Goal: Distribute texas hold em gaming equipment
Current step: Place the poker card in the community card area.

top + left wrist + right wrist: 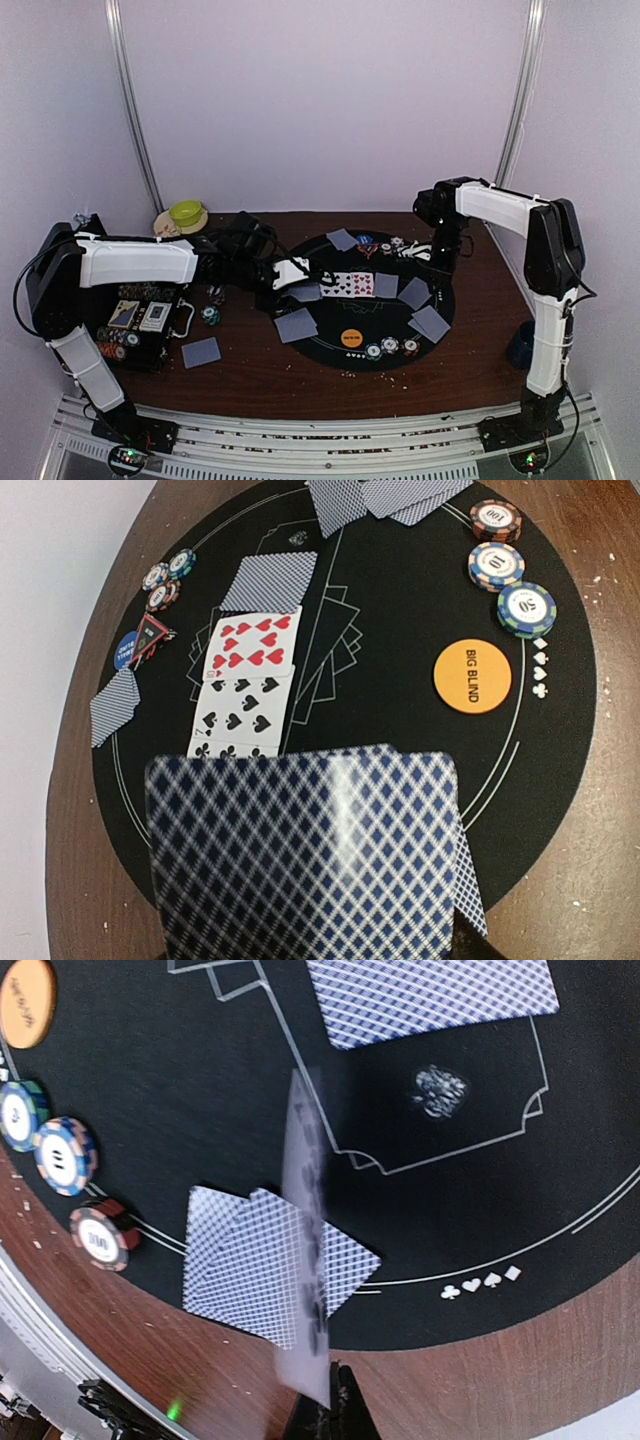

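Your black chip case [172,322] lies open on the left, with loose cards [155,317] and spare chips [112,350] inside. The dark blue mug [520,345] sits at the right table edge (you cannot see into it). Your left gripper [296,274] pinches a blue-backed card [310,860] over the round black mat [400,630]. Your right gripper [326,1415] is closed tight on a second card [305,1260], seen edge-on. Face-up cards [250,645], striped chips [511,565] and the orange button [471,676] lie on the mat. The table [270,375] is brown wood and the walls [320,100] are pale.

Left arm [135,262] stretched low toward centre, left gripper [292,272] pinching a face-down card [300,850], right arm [545,250] folded high, right gripper [440,256] clamped on an edge-on card [305,1260]
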Robot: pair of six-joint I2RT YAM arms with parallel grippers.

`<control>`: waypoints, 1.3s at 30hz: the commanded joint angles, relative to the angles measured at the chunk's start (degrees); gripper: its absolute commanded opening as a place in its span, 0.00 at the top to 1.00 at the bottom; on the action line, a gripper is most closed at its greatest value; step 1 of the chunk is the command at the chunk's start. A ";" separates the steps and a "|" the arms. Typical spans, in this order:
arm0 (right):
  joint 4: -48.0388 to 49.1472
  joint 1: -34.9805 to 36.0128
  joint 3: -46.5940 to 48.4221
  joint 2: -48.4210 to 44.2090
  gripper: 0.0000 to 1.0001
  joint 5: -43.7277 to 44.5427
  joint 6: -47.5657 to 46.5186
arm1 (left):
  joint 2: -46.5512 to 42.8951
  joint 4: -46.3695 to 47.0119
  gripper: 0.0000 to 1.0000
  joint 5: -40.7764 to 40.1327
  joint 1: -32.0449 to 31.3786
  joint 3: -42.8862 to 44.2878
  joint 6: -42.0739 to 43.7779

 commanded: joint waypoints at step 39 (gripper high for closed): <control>2.53 1.15 15.66 11.45 0.85 11.12 0.96 | 1.19 1.38 0.44 0.70 0.04 0.44 0.47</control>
